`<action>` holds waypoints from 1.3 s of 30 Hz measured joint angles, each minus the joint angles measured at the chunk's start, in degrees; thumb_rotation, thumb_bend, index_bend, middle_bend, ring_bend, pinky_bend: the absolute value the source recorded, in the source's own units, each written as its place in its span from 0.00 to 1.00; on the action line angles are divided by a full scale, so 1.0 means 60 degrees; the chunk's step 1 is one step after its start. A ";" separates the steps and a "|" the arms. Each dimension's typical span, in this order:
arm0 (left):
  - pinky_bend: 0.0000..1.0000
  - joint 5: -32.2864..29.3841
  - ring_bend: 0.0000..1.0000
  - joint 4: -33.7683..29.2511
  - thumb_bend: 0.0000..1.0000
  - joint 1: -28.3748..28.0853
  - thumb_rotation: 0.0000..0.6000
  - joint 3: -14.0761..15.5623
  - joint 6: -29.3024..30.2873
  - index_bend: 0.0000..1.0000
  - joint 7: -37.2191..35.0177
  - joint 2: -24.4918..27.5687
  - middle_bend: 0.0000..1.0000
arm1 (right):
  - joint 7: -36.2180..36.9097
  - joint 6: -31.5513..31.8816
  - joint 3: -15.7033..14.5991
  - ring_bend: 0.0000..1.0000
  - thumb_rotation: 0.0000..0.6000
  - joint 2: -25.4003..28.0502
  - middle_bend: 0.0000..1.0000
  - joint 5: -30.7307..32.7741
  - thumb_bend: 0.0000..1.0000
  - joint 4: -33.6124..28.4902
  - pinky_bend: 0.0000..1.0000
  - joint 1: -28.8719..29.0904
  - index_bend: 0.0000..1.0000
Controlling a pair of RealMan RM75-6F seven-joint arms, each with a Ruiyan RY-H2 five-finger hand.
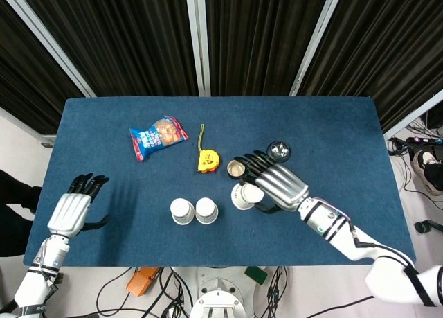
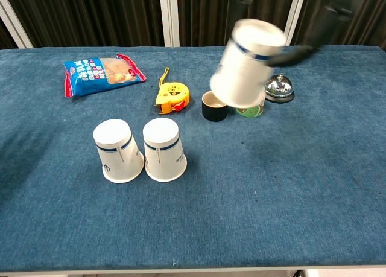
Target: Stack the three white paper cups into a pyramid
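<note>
Two white paper cups stand upside down and side by side near the table's front: one (image 1: 183, 211) (image 2: 117, 150) on the left, the other (image 1: 206, 210) (image 2: 163, 149) touching it on the right. My right hand (image 1: 275, 183) holds the third white cup (image 1: 246, 195) (image 2: 247, 63) up in the air, to the right of the pair; the chest view shows this cup blurred, tilted and high above the table. My left hand (image 1: 70, 208) hovers open at the table's left edge, far from the cups, and is out of the chest view.
At the back lie a blue snack bag (image 1: 158, 136), a yellow tape measure (image 1: 206, 160), a small black cup (image 2: 215, 105), a green can (image 2: 249, 110) partly behind the lifted cup, and a call bell (image 2: 280, 89). The blue table (image 1: 332, 145) spreads under everything.
</note>
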 measured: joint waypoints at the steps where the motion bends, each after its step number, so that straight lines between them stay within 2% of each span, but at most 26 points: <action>1: 0.01 0.0011 0.00 0.0050 0.24 0.0044 0.96 0.0003 0.0013 0.11 -0.0059 -0.0009 0.09 | -0.0141 -0.0117 0.0064 0.00 1.00 -0.0129 0.07 0.0273 0.45 0.0006 0.09 0.0246 0.42; 9: 0.01 0.0050 0.00 0.0348 0.24 0.0221 0.96 -0.0017 0.0004 0.11 -0.0424 -0.0097 0.09 | -0.1975 -0.0436 0.0197 0.00 1.00 -0.1830 0.07 0.2987 0.45 0.0522 0.09 0.2450 0.42; 14: 0.01 0.0017 0.00 0.0554 0.24 0.0295 0.96 -0.0055 -0.0088 0.11 -0.0689 -0.0132 0.09 | -0.3147 -0.0144 -0.0027 0.00 1.00 -0.2814 0.07 0.4540 0.45 0.0968 0.09 0.3743 0.41; 21: 0.01 -0.0002 0.00 0.0812 0.24 0.0411 0.97 -0.0127 -0.0147 0.11 -0.1031 -0.0160 0.09 | -0.3986 0.0379 -0.0372 0.00 1.00 -0.3691 0.07 0.6026 0.45 0.1451 0.09 0.4900 0.38; 25: 0.01 0.0003 0.00 0.0904 0.24 0.0447 0.97 -0.0150 -0.0225 0.11 -0.1150 -0.0183 0.09 | -0.4121 0.0567 -0.0549 0.00 1.00 -0.3815 0.07 0.6404 0.46 0.1546 0.09 0.5211 0.32; 31: 0.01 0.0022 0.00 0.0910 0.24 0.0462 0.96 -0.0240 -0.0261 0.11 -0.1199 -0.0175 0.09 | -0.3897 0.0642 -0.0626 0.00 1.00 -0.3689 0.07 0.6341 0.45 0.1420 0.09 0.5265 0.16; 36: 0.01 0.0009 0.00 0.0912 0.24 0.0464 0.96 -0.0331 -0.0255 0.11 -0.1188 -0.0088 0.09 | -0.3508 0.0894 -0.0647 0.00 1.00 -0.3051 0.07 0.5787 0.45 0.0979 0.09 0.4894 0.10; 39: 0.01 -0.0011 0.00 0.1005 0.24 0.0497 0.97 -0.0397 -0.0180 0.11 -0.1203 0.0000 0.09 | -0.3381 0.1494 -0.0844 0.00 1.00 -0.2432 0.07 0.5143 0.45 0.0618 0.09 0.4318 0.08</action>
